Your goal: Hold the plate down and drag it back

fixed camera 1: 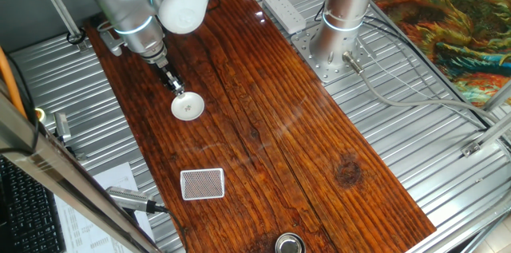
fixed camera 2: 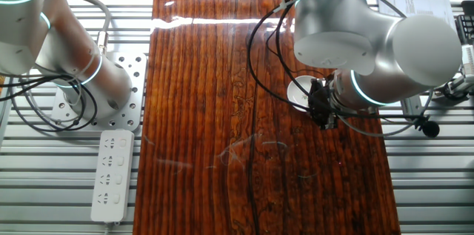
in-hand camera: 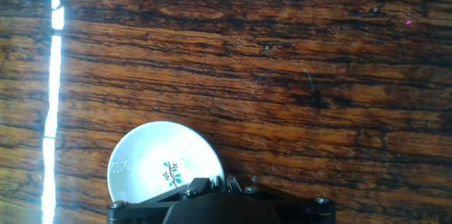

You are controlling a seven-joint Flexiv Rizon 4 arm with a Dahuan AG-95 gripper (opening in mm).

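In one fixed view, the wooden table [fixed camera 1: 263,125] runs as a long plank from upper left to lower right, with ribbed metal decking on both sides. Near its left edge sits the plate [fixed camera 1: 188,107], flat on the wood, and the gripper [fixed camera 1: 177,87] comes down at a slant onto the plate's upper rim; its fingers are together at the rim. Below the plate lies a stretch of bare wood, then the card [fixed camera 1: 202,183] close to the same left edge, and further right, at the bottom end of the table, the metal cup [fixed camera 1: 289,244]. To the right of the plate the wood is bare across to the far edge, where the power strip [fixed camera 1: 284,9] and the arm's base [fixed camera 1: 339,25] stand on the decking. The hand view shows the plate [in-hand camera: 164,171] partly under the hand, with open wood above it.
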